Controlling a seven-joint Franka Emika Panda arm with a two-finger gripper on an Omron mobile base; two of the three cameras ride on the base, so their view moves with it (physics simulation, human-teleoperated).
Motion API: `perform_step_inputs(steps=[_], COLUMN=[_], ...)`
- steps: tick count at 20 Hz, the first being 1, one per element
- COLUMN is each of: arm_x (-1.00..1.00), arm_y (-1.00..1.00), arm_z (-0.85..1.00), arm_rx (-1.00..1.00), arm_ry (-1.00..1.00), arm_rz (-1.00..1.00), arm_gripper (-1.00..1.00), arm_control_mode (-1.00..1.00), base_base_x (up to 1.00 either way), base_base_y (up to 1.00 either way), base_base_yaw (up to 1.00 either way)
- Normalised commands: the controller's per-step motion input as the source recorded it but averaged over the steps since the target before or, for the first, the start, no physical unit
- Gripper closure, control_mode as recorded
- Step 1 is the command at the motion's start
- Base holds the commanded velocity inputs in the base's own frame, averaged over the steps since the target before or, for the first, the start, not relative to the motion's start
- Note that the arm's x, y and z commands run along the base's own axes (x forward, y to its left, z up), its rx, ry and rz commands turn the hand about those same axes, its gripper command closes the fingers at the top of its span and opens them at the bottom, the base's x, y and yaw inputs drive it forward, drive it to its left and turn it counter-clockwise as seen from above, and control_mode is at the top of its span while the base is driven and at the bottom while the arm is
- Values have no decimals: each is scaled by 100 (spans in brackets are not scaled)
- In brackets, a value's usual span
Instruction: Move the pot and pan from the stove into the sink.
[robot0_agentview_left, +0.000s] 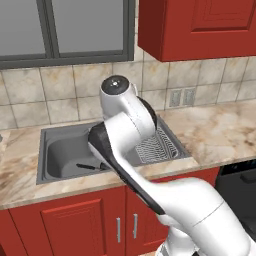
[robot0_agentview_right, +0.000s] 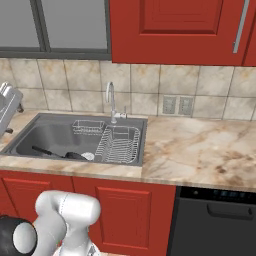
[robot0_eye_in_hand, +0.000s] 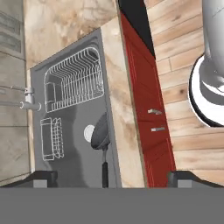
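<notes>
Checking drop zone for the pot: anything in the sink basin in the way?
Yes. The small dark frying pan already lies on the stainless steel sink floor near the front wall, handle along it; a wire dish rack fills the faucet-side part.

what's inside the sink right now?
In the sink: the pan on the basin floor, a wire dish rack and a small wire caddy. No pot visible; the arm covers part of the basin in the left base view.

The white arm (robot0_agentview_left: 131, 150) folds high, its gripper (robot0_eye_in_hand: 112, 177) facing down at a tilt, fingertips (robot0_eye_in_hand: 43, 177) spread wide and empty.
</notes>
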Motion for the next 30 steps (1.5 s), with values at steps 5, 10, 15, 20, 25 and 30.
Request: perform_step_inputs(steps=[5,10,15,20,25,30], arm_x=[-66,-57,-42,0,-1,0], arm_y=[-60,-48,-35,0,0,0], arm_z=[14,4,2,0,-1,0], arm_rx=[20,34,35,0,0,0], arm_ry=[-30,-32,-20,0,0,0], arm_rz=[0,0,0,0,0,0], arm_gripper=[-100,-100,-100,-100,-100,-100], arm_control_mode=[-100,-100,-100,-100,100,100], base_base_x=[0,0,0,0,-46,-100], base_base_y=[0,0,0,0,-17,-46], base_base_yaw=[0,0,0,0,1,2])
